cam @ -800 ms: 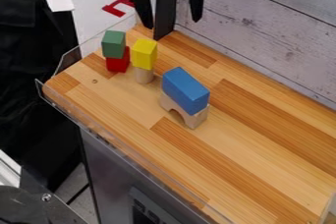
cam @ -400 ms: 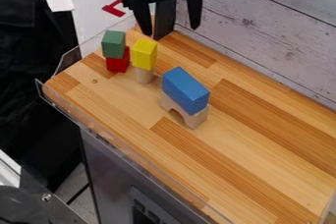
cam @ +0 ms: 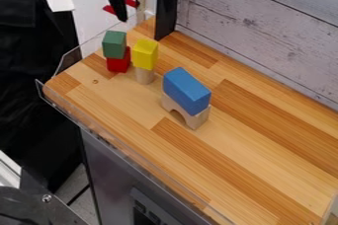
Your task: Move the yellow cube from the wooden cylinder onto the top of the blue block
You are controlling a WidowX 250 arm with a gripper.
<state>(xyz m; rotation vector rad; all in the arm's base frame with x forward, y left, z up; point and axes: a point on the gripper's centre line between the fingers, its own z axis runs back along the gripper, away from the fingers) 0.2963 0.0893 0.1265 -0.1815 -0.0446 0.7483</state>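
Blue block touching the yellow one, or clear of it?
Apart. The camera view shows a narrow strip of bare wooden tabletop between the right side of the yellow block and the left edge of the blue block.

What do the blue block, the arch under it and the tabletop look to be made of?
Blue block: probably painted wood, given its even, opaque colour; plastic is possible. Arch: likely bare wood, pale tan. Tabletop: wood or wood-look laminate, with grained strips.
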